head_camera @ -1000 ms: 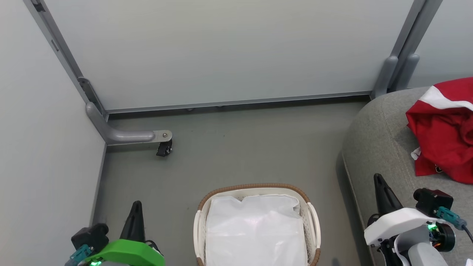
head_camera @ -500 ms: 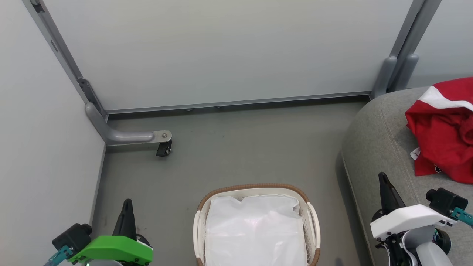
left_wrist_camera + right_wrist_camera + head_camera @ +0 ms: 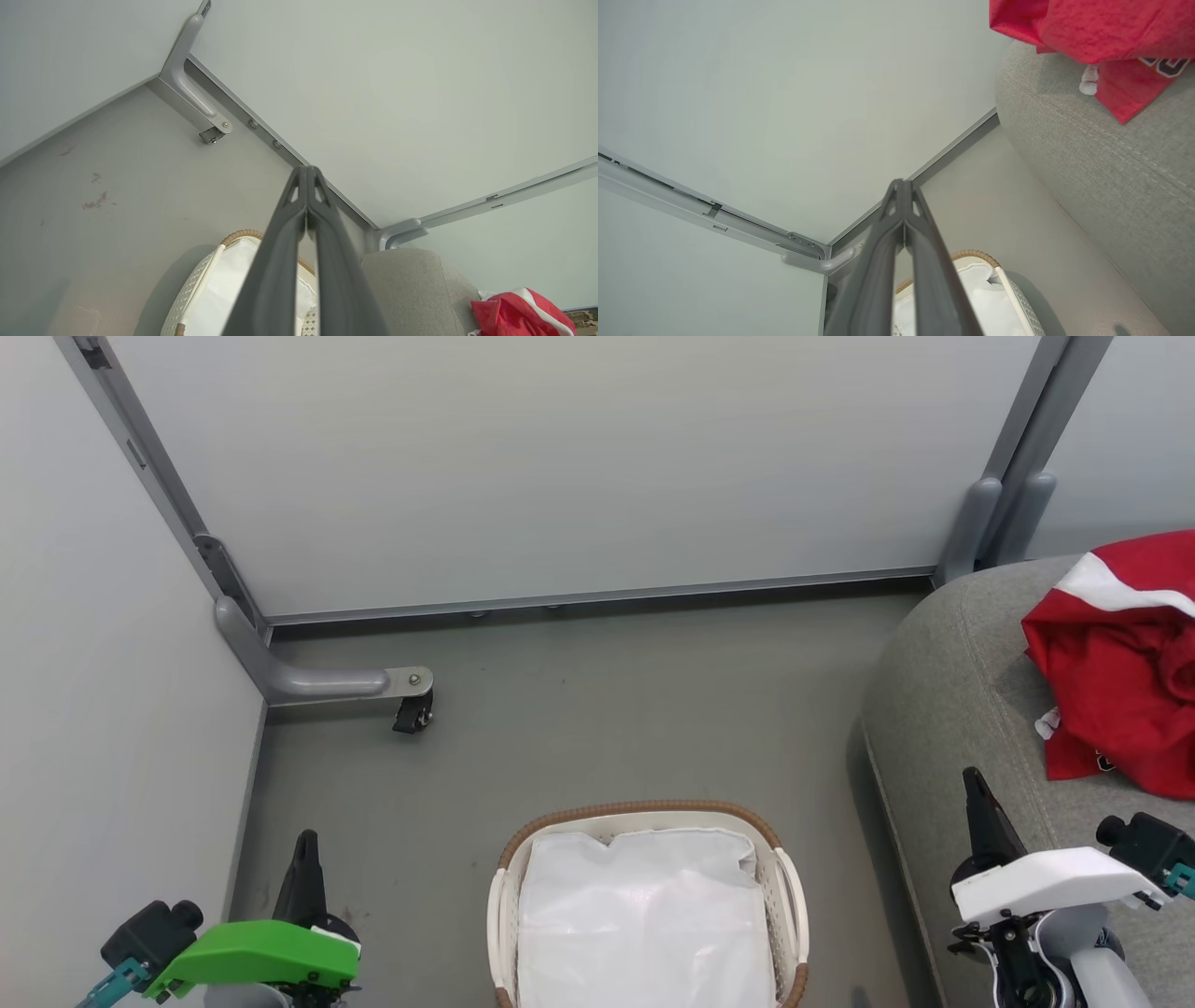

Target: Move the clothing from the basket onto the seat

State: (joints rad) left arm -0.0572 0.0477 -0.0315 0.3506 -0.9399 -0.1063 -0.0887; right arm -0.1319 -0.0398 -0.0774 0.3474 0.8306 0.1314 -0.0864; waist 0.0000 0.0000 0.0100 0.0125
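Note:
Red clothing [image 3: 1125,663] with white trim lies crumpled on the grey seat [image 3: 943,709] at the right; it also shows as clothing [image 3: 518,315] and clothing [image 3: 1097,32] in the wrist views. The cream basket [image 3: 644,812] with a brown rim stands on the floor at bottom centre, holding a white sheet [image 3: 644,915]. My left gripper [image 3: 303,845] hangs shut at lower left, empty, left of the basket. My right gripper [image 3: 973,779] is shut and empty over the seat's front edge. Both wrist views show the fingertips pressed together: left gripper [image 3: 306,170], right gripper [image 3: 900,183].
Grey partition walls [image 3: 560,467] close off the back and left. A grey bracket with a black caster [image 3: 413,709] juts onto the floor [image 3: 607,709] at the left corner. Grey posts [image 3: 994,523] stand behind the seat.
Both grippers have shifted slightly sideways in the head view, the left one drifting left and the right one right. Clothing, basket and seat have stayed put.

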